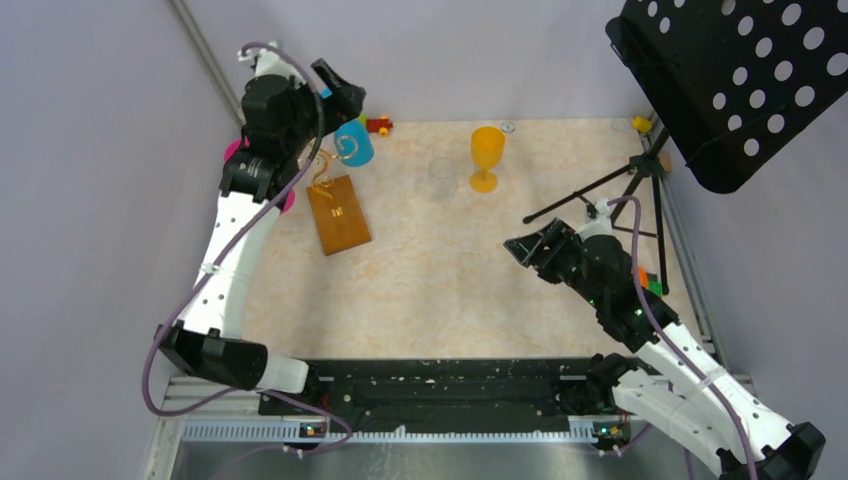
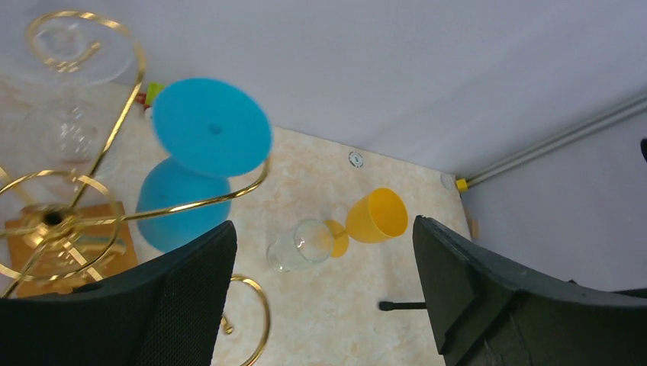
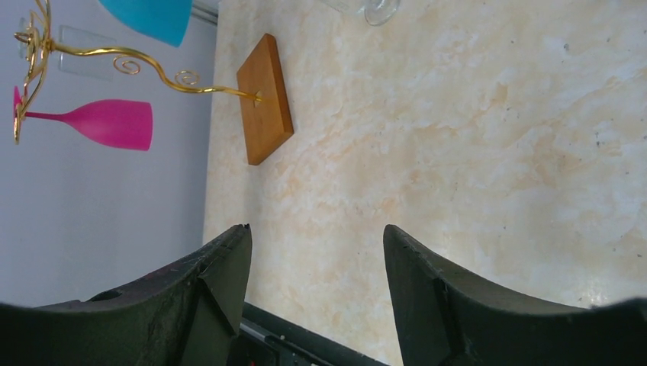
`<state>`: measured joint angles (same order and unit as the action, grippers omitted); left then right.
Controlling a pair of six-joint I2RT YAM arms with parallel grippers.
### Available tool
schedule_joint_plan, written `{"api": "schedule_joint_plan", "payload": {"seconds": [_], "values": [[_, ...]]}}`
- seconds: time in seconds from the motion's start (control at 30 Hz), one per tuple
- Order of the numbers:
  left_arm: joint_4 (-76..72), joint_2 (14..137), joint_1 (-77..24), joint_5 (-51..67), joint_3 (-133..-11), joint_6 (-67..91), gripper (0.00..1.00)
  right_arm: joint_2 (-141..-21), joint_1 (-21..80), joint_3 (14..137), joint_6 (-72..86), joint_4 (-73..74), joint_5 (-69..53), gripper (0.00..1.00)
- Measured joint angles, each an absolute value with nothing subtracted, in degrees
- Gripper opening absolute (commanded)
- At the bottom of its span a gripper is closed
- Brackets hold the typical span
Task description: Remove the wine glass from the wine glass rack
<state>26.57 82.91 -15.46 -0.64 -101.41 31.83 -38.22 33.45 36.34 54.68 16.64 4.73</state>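
Observation:
The wine glass rack, gold wire on a brown wooden base, stands at the far left. A blue wine glass hangs upside down from one curled arm, its foot over the wire. A pink wine glass and clear glasses hang on other arms. My left gripper hovers open above the rack beside the blue glass, nothing between its fingers. Over the table's right side my right gripper is open and empty, far from the rack.
A clear glass and a yellow goblet stand on the table right of the rack. A black tripod music stand fills the back right corner, its legs reaching towards my right arm. Small toys lie by the back wall.

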Motion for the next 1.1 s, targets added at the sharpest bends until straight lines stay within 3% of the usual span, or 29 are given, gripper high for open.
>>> {"api": "schedule_joint_plan", "payload": {"seconds": [0.3,0.53,0.83,1.1], "values": [[16.91,73.67,-8.8,-5.48,-84.68,45.8,0.86,-38.89,33.45,35.79,55.29,15.44,3.92,0.63],[13.1,73.67,-7.79,-8.32,-84.55,52.51,0.59,-38.5,33.45,33.95,56.27,14.9,3.77,0.63],[11.64,77.49,-7.79,-12.03,-84.97,56.34,0.59,-37.5,33.45,33.95,56.71,14.9,3.79,0.62],[12.8,82.94,-7.79,-12.56,-86.17,57.14,0.53,-37.47,33.45,33.74,56.8,14.9,3.84,0.6]]}}
